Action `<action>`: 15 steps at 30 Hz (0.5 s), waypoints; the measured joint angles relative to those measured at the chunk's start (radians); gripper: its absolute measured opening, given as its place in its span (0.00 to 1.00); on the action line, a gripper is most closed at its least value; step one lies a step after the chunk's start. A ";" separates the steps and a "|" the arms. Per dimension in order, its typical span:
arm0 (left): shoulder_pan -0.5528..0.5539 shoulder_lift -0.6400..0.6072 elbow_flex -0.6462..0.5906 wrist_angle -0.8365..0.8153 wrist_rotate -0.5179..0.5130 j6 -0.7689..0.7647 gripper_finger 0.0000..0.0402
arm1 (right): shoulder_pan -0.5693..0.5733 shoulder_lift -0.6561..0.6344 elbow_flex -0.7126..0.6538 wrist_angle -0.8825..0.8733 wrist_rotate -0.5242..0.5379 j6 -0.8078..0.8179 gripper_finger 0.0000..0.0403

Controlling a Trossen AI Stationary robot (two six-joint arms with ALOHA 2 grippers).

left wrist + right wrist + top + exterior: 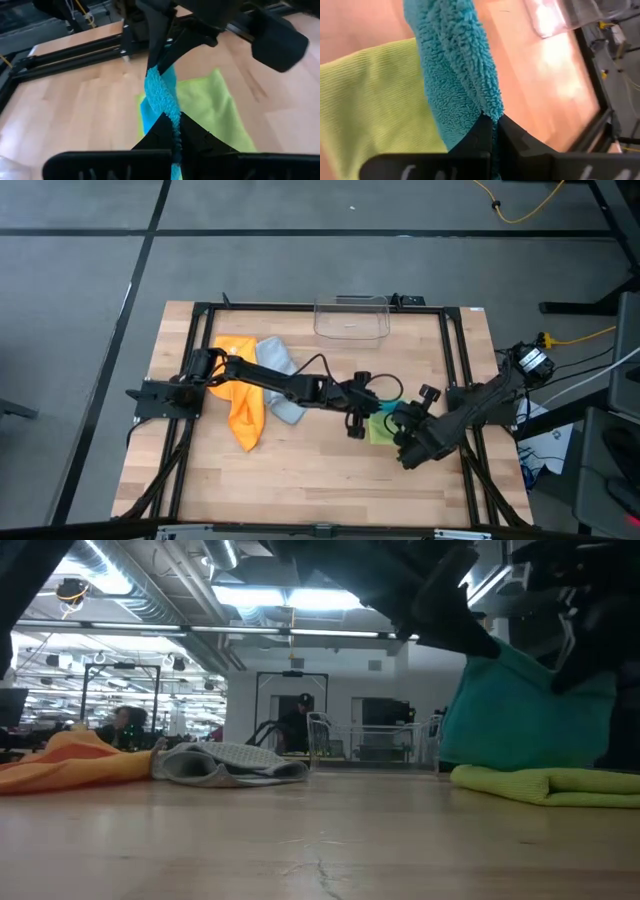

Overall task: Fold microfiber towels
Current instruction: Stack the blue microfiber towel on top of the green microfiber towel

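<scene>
Left tool (176, 131) is pinched tight on the edge of the teal towel (161, 97), and the right tool (495, 129) is clamped on another edge of the same towel, so it hangs lifted between them, off the worktop (320, 465). Both sit toward the right side, directly over the lime green towel (380, 430), which lies flat on the wood near the right-hand rail. Over on the left, the orange towel (243, 405) is crumpled with the grey towel (283, 380) touching its right edge. A clear plastic bin (351, 317) sits at the far edge, well apart from everything. Plenty of bare wood along the near edge and in the middle.
</scene>
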 joint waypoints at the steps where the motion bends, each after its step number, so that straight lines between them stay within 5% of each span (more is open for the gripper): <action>1: -0.006 0.002 0.000 0.002 -0.001 -0.001 0.00 | 0.009 0.000 0.000 0.003 -0.006 0.000 0.01; 15: -0.039 0.076 0.000 0.035 0.035 -0.078 0.00 | 0.042 0.001 -0.002 0.102 -0.192 0.001 0.02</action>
